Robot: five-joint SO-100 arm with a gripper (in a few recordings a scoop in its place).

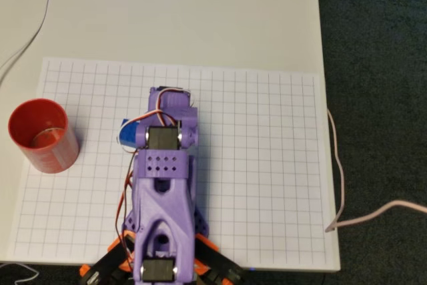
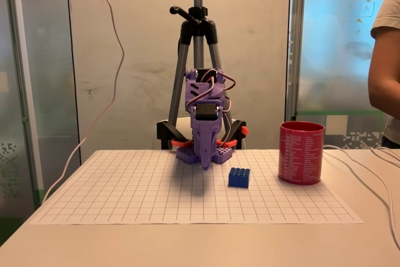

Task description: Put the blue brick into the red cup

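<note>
Risk: gripper (image 2: 205, 166) (fingers look together, holding nothing) hangs just beside blue brick (image 2: 239, 177), so descending may nudge it sideways, toward red cup (image 2: 301, 152).

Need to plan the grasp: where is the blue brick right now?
In the fixed view the blue brick sits on the grid sheet between the gripper and the red cup; overhead, the arm partly covers it.
</note>
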